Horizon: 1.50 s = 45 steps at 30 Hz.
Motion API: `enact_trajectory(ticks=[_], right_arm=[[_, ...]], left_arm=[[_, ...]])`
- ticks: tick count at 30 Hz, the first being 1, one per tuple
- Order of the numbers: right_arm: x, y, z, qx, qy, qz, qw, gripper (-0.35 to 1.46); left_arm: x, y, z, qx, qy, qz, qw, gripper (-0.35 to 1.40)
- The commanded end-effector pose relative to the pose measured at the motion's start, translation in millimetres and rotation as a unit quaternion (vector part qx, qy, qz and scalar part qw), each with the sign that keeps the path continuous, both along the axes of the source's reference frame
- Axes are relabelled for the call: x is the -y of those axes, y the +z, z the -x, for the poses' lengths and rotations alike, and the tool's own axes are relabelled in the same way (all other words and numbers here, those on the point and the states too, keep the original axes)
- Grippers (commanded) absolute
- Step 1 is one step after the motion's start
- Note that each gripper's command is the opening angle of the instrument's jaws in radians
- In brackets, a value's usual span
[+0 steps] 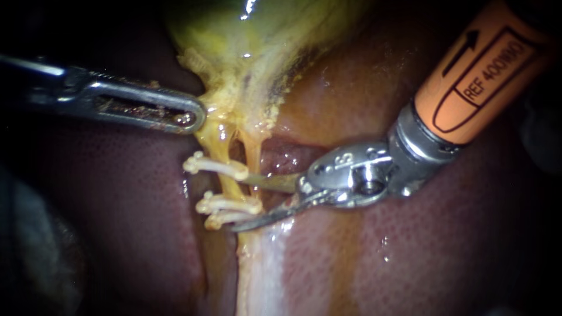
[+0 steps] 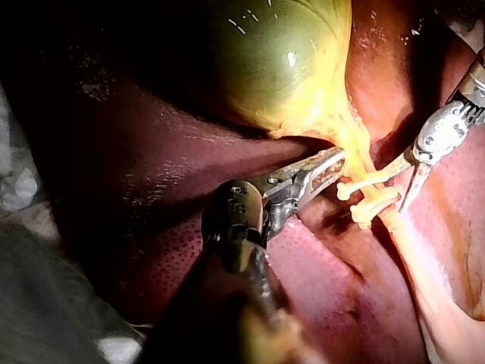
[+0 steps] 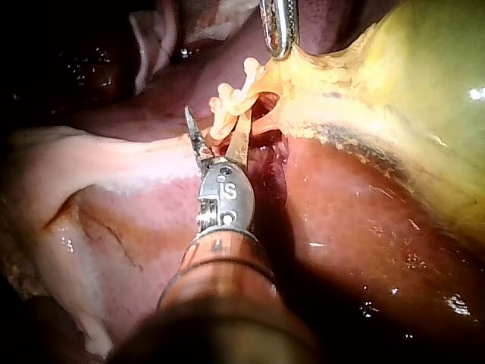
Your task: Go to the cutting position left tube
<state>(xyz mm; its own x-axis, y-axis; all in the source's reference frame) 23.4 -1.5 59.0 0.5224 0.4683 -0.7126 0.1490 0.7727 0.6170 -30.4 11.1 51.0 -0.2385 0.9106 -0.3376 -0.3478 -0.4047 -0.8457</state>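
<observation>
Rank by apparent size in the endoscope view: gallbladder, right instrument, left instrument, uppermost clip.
1. gallbladder and right instrument: look alike; the instrument is nearer the camera, so unranked.
2. left instrument.
3. uppermost clip, smallest.

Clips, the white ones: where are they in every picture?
Endoscope view: clips in the middle, on the left tube below the gallbladder.
Left wrist view: clips just ahead of the left instrument.
Right wrist view: clips ahead of the right instrument.
Shared landmark: the gallbladder.
</observation>
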Motion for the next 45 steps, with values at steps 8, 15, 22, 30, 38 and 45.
enact_trajectory(ticks=[8, 15, 22, 30, 38, 45], right_arm=[[0.9, 1.1, -2.8, -0.017, 0.001, -0.041, 0.999, 1.35], [1.1, 1.0, -4.8, -0.02, 0.041, -0.077, 0.996, 1.36], [0.9, 1.0, -6.4, -0.006, 0.073, -0.128, 0.9892, 1.36], [0.8, 0.3, -7.2, 0.002, 0.088, -0.165, 0.9823, 1.36], [0.1, -2.8, -7.2, -0.026, 0.099, -0.189, 0.9767, 1.4], [0.0, -4.8, -7.2, -0.041, 0.093, -0.204, 0.9737, 1.4]], left_arm=[[0.0, 0.1, 0.1, 0.0, -0.001, 0.0, 1.0, -0.35], [0.0, 0.1, 0.2, -0.001, -0.001, 0.0, 1.0, -0.35], [0.0, 0.1, 0.4, -0.001, -0.001, 0.0, 1.0, -0.35], [0.1, 0.2, 0.4, -0.001, -0.001, 0.0, 1.0, -0.35], [0.1, 0.1, 0.3, -0.001, -0.001, 0.0, 1.0, -0.35], [0.1, 0.1, 0.2, -0.001, -0.001, 0.0, 1.0, -0.35]])
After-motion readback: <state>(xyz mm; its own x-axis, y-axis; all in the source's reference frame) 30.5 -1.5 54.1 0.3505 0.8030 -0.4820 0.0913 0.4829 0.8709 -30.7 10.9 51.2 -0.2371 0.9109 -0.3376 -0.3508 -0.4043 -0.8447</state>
